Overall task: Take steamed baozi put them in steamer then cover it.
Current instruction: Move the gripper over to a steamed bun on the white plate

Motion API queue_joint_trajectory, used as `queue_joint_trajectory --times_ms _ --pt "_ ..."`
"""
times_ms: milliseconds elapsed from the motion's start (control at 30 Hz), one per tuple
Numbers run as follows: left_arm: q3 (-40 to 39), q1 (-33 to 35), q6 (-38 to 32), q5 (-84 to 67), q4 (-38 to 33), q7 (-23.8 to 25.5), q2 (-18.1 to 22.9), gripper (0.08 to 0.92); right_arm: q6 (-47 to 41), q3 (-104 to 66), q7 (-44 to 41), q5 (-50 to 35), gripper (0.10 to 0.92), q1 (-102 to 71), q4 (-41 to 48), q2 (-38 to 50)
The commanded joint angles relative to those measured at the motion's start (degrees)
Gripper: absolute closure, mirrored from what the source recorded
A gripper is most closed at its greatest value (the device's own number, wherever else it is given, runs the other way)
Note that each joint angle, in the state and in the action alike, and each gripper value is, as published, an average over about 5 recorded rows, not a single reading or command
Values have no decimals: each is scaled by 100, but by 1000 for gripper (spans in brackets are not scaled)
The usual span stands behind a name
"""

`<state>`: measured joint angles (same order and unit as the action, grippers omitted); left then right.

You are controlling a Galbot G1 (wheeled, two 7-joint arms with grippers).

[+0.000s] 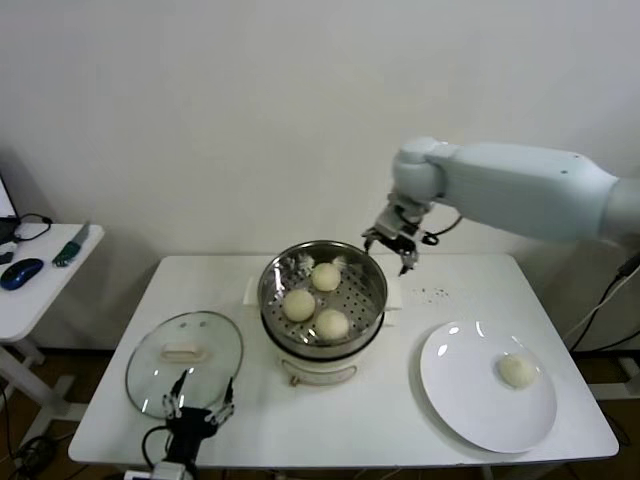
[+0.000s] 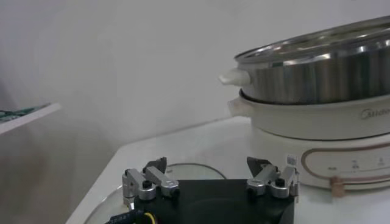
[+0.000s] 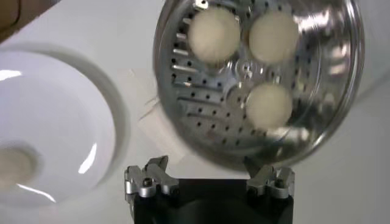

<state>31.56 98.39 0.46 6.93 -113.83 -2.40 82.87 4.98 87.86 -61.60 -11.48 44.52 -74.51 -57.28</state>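
1. I see three steamed baozi on the perforated floor of the steamer at mid-table; a fourth sits alone on the white plate.
2. My right gripper hangs above the steamer's far rim, jaws spread wide, holding nothing.
3. The cover lies flat left of the steamer, its bar handle running left to right.
4. My left gripper sits at the cover's near edge, jaws wide, empty.

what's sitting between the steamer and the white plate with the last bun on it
Nothing: in the head view, only bare white table lies between the steamer and the plate holding one baozi.
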Motion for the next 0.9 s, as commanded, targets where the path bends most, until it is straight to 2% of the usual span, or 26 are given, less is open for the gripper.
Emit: queue_joint_trajectory --times_ms 33,167,367,633,900 --pt "-30 -24 10 12 12 6 4 177 -1936 159 370 -587 203 -226 -862 2493" --pt "-40 -46 20 25 15 -4 7 177 -2002 -361 366 -264 203 -1150 -917 3072" --pt "-19 -54 35 20 -18 -17 -7 177 -1822 -1725 79 467 203 -2720 -505 3512" --pt "-14 -78 67 28 8 -20 -7 177 -1611 -2851 -134 1191 203 -4056 68 3434" --pt "1 -78 73 28 36 -24 18 177 -1561 -3050 -132 1420 203 -4371 373 3141"
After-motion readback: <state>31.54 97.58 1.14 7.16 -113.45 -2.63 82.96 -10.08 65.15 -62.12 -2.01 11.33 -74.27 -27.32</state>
